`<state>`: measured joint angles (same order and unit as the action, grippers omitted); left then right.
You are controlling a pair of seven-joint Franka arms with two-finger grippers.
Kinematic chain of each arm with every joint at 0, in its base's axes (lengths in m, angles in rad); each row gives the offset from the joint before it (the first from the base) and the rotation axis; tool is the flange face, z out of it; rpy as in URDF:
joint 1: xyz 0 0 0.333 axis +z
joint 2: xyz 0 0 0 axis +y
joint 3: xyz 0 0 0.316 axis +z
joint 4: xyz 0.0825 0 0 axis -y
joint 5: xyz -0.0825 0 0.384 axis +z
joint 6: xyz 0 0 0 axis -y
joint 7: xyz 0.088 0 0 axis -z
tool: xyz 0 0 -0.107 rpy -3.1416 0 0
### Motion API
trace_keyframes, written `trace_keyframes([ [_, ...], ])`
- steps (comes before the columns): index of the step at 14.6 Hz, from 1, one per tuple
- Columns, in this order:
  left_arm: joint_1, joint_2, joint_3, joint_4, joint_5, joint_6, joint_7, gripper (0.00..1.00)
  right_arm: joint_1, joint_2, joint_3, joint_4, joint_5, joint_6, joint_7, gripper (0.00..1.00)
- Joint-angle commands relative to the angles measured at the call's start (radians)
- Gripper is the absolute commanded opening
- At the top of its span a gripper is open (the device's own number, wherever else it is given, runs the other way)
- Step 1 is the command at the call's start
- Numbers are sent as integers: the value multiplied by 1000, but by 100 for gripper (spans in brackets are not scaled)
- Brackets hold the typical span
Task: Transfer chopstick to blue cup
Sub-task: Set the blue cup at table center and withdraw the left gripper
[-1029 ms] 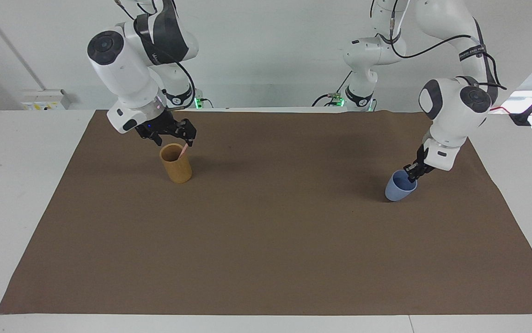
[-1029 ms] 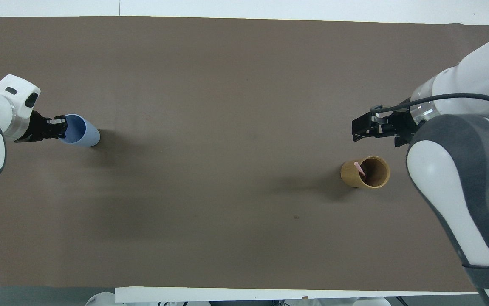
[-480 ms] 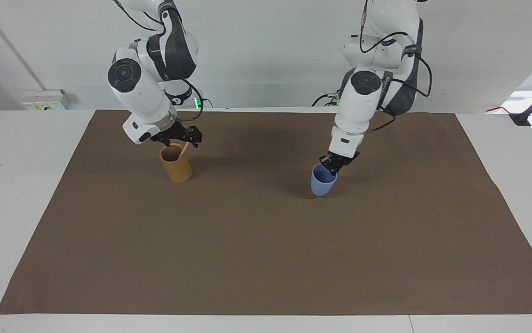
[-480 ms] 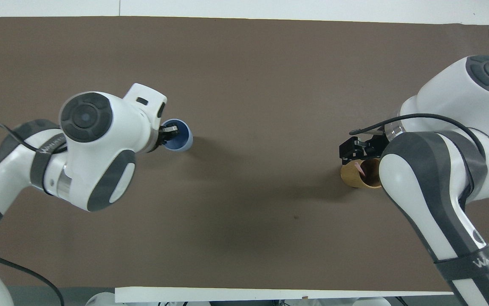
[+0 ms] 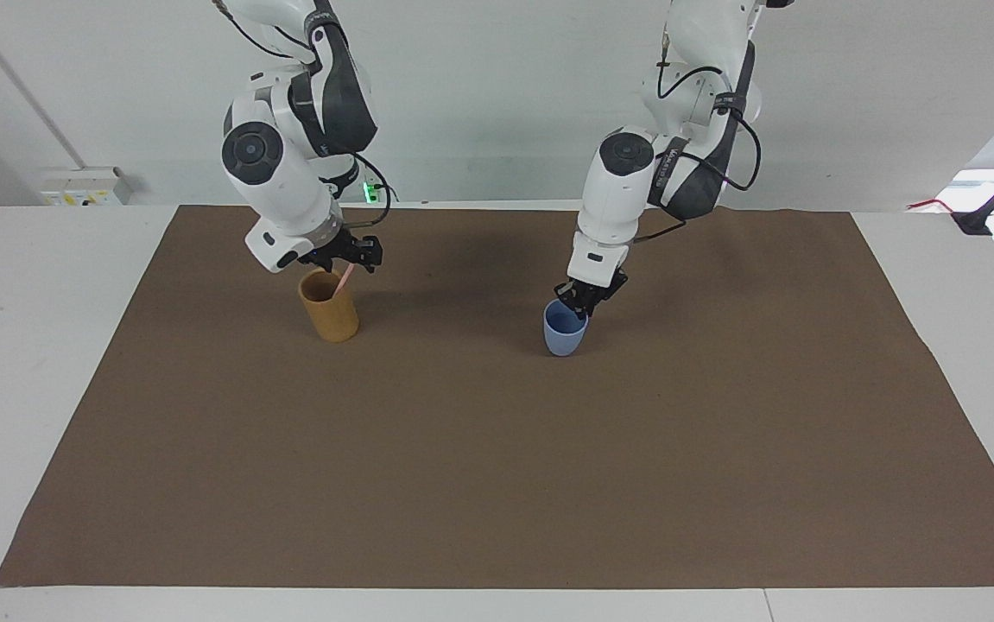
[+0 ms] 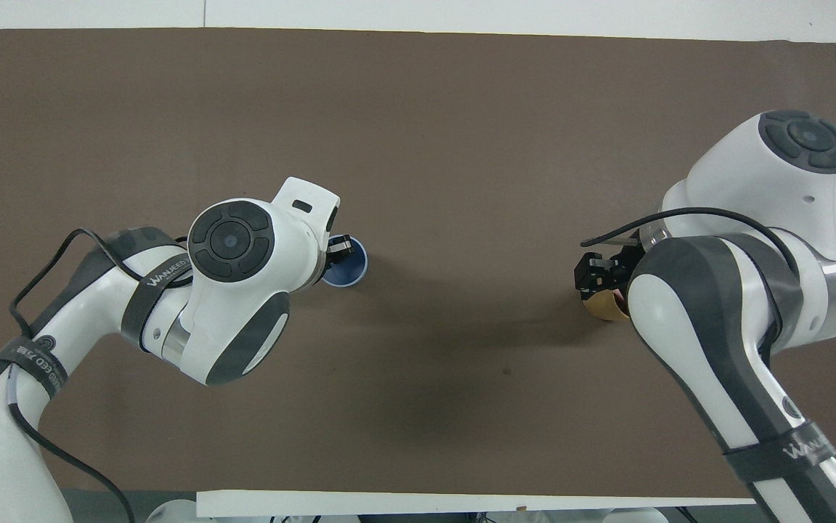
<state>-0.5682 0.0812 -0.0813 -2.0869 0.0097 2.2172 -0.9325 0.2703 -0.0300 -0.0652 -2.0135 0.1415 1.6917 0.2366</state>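
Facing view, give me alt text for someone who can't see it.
A pink chopstick leans in a tan cup, with the right gripper at its top end. Toward the table's middle, the left gripper is at the rim of a blue cup standing on the brown mat.

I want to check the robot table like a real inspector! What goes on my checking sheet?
Surface: brown mat on a white table.
Job's things: chopstick leans inside the tan cup; blue cup stands upright near the mat's middle, without the chopstick.
Clutter: nothing seen.
Grippers: right pincer over the tan cup, at the chopstick's top; left pincer at the blue cup's rim.
Cables: black cables loop along both arms.
Surroundings: white wall, wall box toward the right arm's end.
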Motion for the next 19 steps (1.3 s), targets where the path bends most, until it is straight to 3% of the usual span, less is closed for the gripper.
trace_keyframes([
  [1,4,-11,3,-18,-19,21,-5,68,4,-5,-1,10,1,-27,-62,64],
  [3,8,-8,5,-1,-19,13,-6,100,3,-4,-1,28,-17,-32,-85,64],
  [6,65,-26,9,63,-19,-22,-5,100,7,5,16,49,-62,-32,-105,64],
  [9,206,-66,9,157,-17,-206,76,100,50,5,24,47,-126,-29,-119,64],
  [13,443,-31,11,338,-7,-410,450,100,49,4,24,47,-126,-29,-122,61],
  [16,549,-3,15,491,7,-597,706,100,49,4,22,47,-126,-23,-123,57],
  [19,579,-23,17,570,32,-718,904,100,44,5,22,41,-128,17,-125,57],
])
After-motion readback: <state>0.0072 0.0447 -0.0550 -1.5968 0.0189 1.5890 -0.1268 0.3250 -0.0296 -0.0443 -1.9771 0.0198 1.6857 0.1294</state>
